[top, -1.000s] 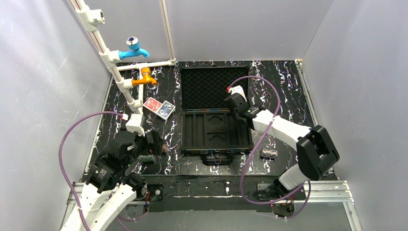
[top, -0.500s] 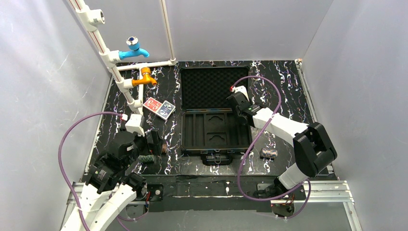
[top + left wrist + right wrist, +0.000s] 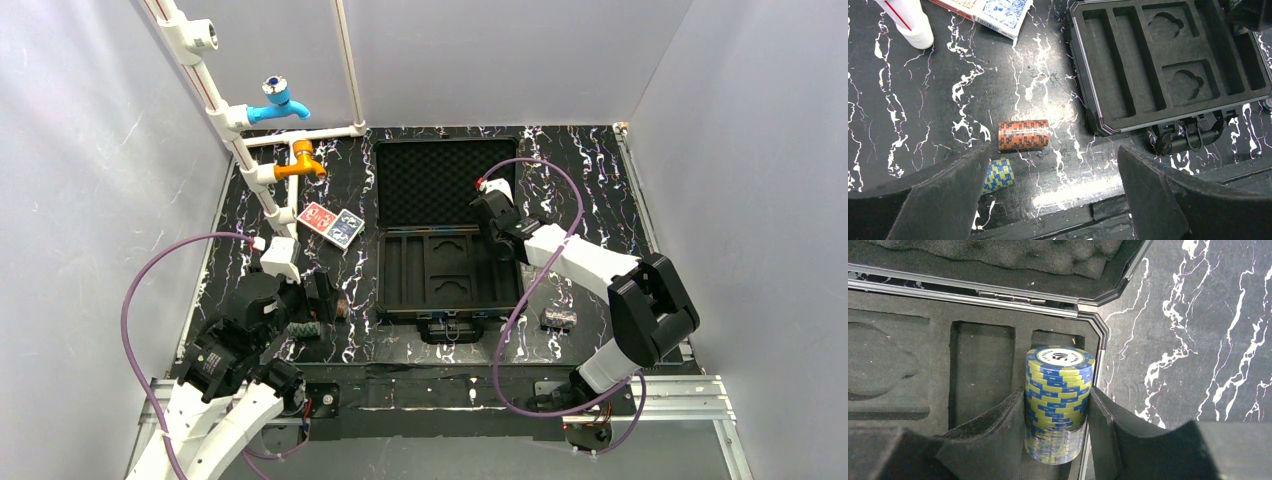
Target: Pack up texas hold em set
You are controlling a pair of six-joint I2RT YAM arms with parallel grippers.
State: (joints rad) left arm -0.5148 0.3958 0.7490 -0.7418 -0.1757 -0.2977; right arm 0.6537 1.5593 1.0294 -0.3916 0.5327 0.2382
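- Gripping a yellow-and-blue chip roll (image 3: 1059, 375) in the right hand (image 3: 1055, 415), about half open, over the end slot at the right edge of the open case (image 3: 1098, 330); cannot tell whether the roll touches the slot floor.
- Could spill the roll: only the squeeze binds the chips, so letting go high or off-line with the slot would likely tip the whole roll across the tray or over the rim onto the tabletop (image 3: 1198, 340).
- Could also catch the case rim, close beside the slot, and shove the case.
- Hovering with the left hand (image 3: 1054, 152), spread fully wide and empty, over an orange chip roll (image 3: 1024, 135); risks knocking the second roll (image 3: 998, 175) just beside it.
- Not yet packed: red and blue decks (image 3: 331, 222) near the white pipe (image 3: 262, 190), one more roll (image 3: 558, 319) right of the case.
- Against a second ago: right hand nudged slightly along the case's right side, elbow drawn in a little; left arm unmoved, loose pieces where they lay.
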